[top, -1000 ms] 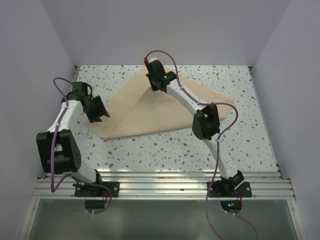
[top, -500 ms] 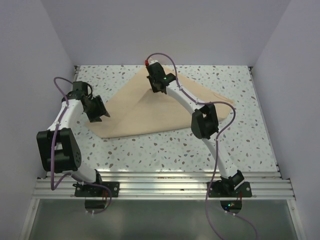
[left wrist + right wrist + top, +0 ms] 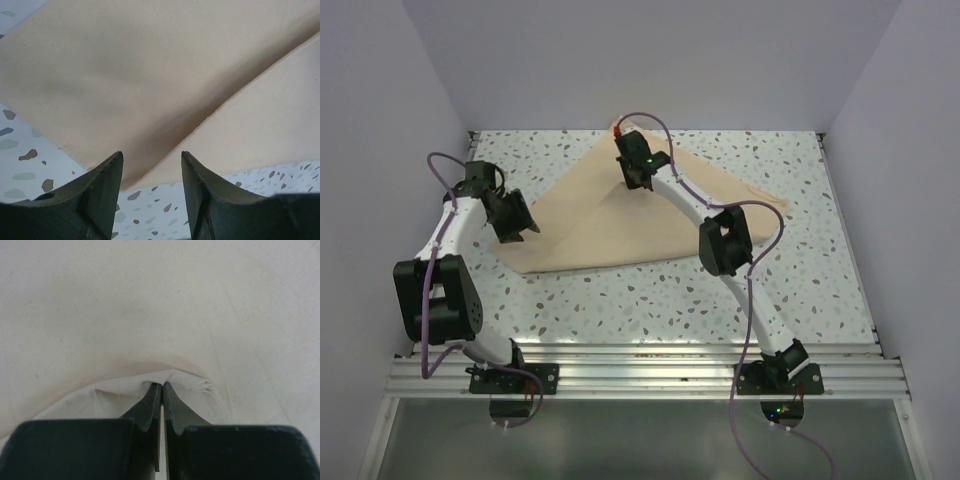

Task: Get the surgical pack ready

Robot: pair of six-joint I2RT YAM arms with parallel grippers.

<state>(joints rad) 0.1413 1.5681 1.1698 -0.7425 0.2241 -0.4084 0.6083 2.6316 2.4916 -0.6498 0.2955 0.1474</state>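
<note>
I'm in a robotics lab test cell here: plain pale walls (image 3: pixel 650 60) box me in on three sides, a speckled terrazzo tabletop (image 3: pixel 620 300) spreads below, and both my arms (image 3: pixel 455 235) bolt onto a slotted aluminium rail (image 3: pixel 640 372) at the near edge.

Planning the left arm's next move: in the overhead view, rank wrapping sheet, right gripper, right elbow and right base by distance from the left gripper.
1. Wrapping sheet, right beside the left gripper.
2. Right gripper, far centre.
3. Right elbow, right of centre.
4. Right base, near right edge.
</note>
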